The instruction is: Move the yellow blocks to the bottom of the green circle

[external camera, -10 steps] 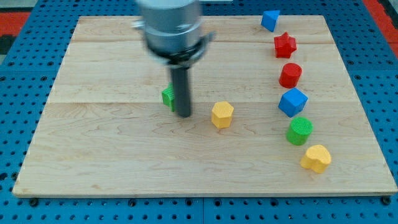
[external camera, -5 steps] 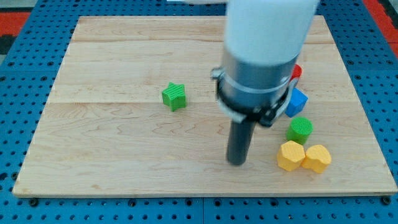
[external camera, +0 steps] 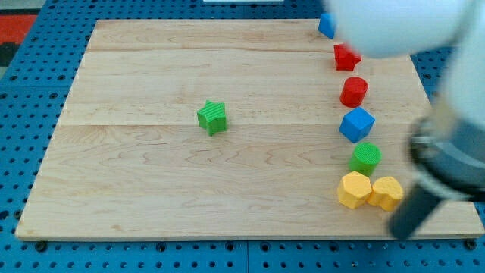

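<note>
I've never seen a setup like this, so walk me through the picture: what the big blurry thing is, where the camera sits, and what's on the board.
The blur at the view's right is a robot arm ending in a dark rod. My tip pushes blocks; it holds nothing and sits just right of and below the two yellow blocks. One camera looks down on the wooden board; its mounting is unknown. The yellow pair touch, below the green circle. Above that run a blue cube, red cylinder, red star and a partly hidden blue block. A green star sits alone mid-board.

you have one view, high above the wooden board (external camera: 151,189), angled down from its near edge.
</note>
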